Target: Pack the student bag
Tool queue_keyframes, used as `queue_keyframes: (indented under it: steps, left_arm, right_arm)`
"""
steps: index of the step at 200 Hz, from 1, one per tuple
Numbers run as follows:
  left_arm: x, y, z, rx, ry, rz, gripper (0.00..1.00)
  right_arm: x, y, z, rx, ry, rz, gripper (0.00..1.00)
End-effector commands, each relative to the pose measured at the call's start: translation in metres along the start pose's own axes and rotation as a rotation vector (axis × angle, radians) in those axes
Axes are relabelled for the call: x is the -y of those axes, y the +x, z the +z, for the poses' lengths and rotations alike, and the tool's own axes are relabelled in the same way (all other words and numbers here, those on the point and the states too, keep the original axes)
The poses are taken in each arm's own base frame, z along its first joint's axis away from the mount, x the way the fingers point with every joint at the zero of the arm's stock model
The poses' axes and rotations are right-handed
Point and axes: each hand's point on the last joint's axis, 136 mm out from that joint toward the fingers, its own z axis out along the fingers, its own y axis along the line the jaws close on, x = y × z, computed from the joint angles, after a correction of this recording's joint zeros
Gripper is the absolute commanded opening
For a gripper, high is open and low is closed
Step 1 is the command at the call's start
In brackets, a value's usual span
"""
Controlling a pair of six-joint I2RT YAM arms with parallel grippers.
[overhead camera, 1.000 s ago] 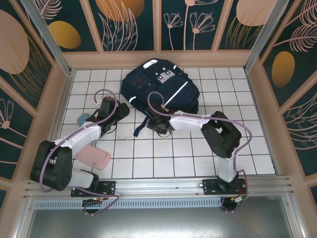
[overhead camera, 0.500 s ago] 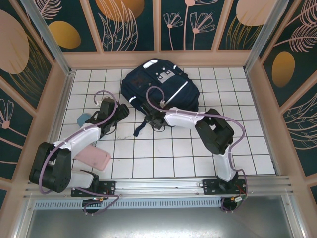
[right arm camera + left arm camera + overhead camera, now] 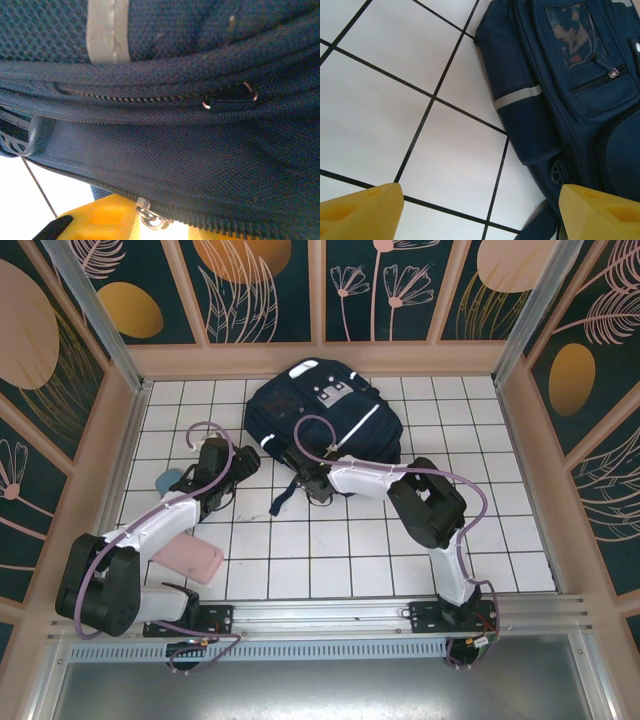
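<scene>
The bag [image 3: 330,415] lies flat on the white-tiled table [image 3: 330,550], toward the far wall and about midway across, its white stripe [image 3: 365,423] running diagonally over the front. The left gripper [image 3: 232,475] hovers over bare tiles just left of the bag's near-left corner. In the left wrist view its yellow fingertips [image 3: 362,210] stand wide apart with nothing between them, and the bag's side pocket with a grey reflective band [image 3: 517,97] lies ahead to the right. The right gripper [image 3: 308,483] is pressed against the bag's near edge. Seen from the right wrist, a yellow finger [image 3: 107,220] sits right under the navy fabric, touching or just beside a small metal zipper pull [image 3: 149,216] on the lower zip. Whether those jaws are closed on the pull, I cannot tell. A pink case [image 3: 188,558] lies near the left arm's base, well apart from the bag.
</scene>
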Motion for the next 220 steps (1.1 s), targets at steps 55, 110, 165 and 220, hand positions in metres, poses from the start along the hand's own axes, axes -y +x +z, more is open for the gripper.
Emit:
queue_keyframes:
  steps: [55,110,165,220]
  left_arm:
    - [0.009,0.004,0.009,-0.019,0.062,-0.049,0.81]
    - [0.043,0.029,0.027,-0.160,0.249,-0.108,0.74]
    - [0.087,0.062,0.047,-0.318,0.470,-0.190,0.68]
    - [0.105,0.085,0.073,-0.380,0.499,-0.228,0.63]
  right_arm:
    - [0.002,-0.013,-0.012,0.045,0.029,-0.090,0.02]
    - [-0.009,-0.018,-0.042,0.031,-0.069,-0.225,0.00]
    - [-0.011,-0.006,-0.054,-0.084,-0.176,-0.390,0.00]
    - [-0.013,-0.003,-0.064,-0.122,-0.217,-0.494,0.00]
